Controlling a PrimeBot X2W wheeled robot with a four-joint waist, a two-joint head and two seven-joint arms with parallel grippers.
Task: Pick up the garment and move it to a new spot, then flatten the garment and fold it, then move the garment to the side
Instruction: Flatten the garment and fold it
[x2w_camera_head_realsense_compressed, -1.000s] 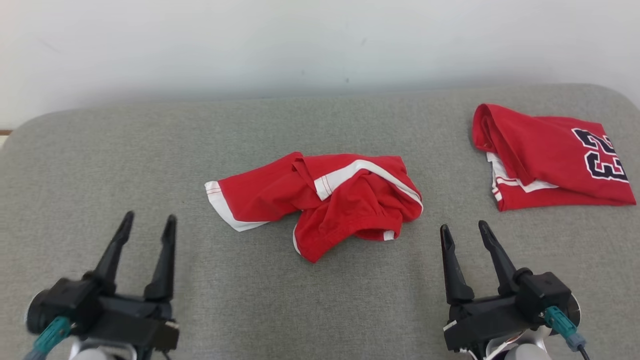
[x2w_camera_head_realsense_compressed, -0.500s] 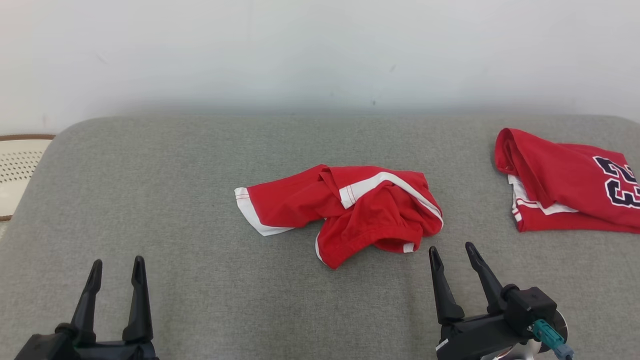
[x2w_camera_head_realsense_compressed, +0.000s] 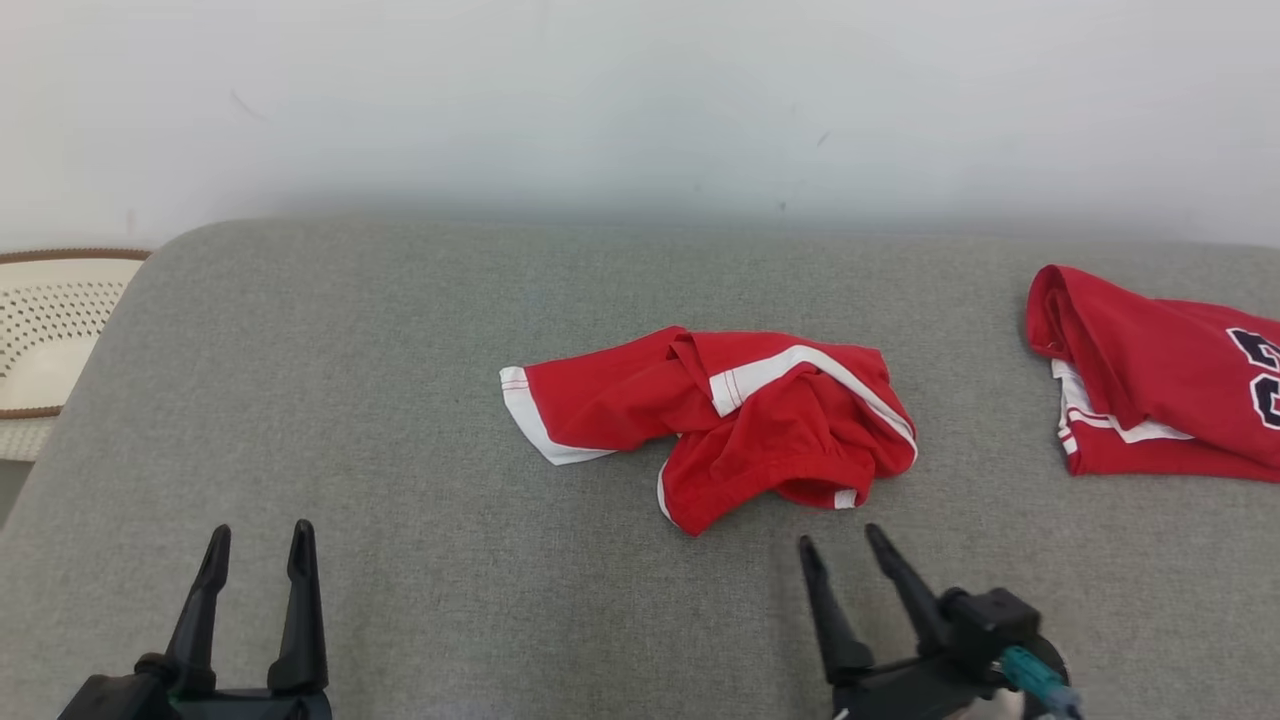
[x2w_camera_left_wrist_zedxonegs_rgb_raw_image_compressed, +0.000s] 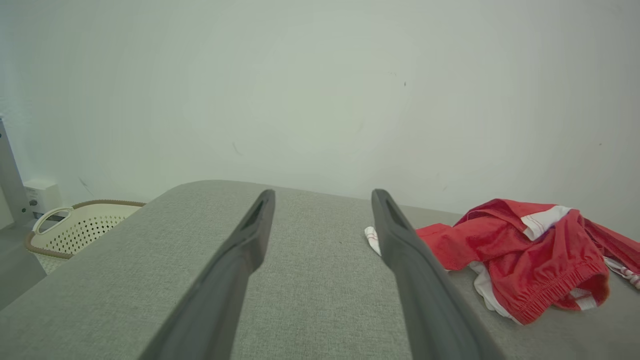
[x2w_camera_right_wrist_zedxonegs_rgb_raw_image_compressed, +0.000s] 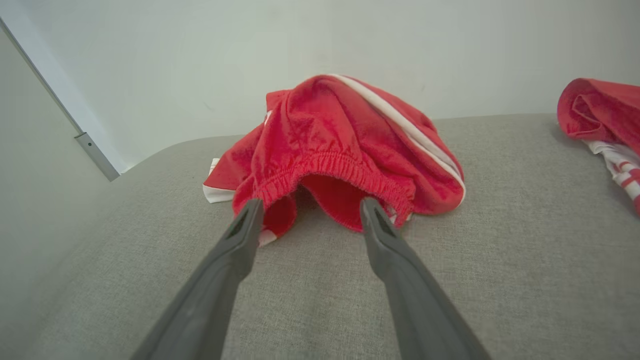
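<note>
Two items we log spread and empty: left hand (x2w_camera_head_realsense_compressed: 261, 530) at 7 o'clock, right hand (x2w_camera_head_realsense_compressed: 838, 537) at 5 o'clock. Crumpled red garment (x2w_camera_head_realsense_compressed: 720, 420) lies mid-tabletop (x2w_camera_head_realsense_compressed: 350, 400), just beyond the right hand.

left end effector (x2w_camera_head_realsense_compressed: 261, 530), right end effector (x2w_camera_head_realsense_compressed: 839, 536): both spread wide
</note>
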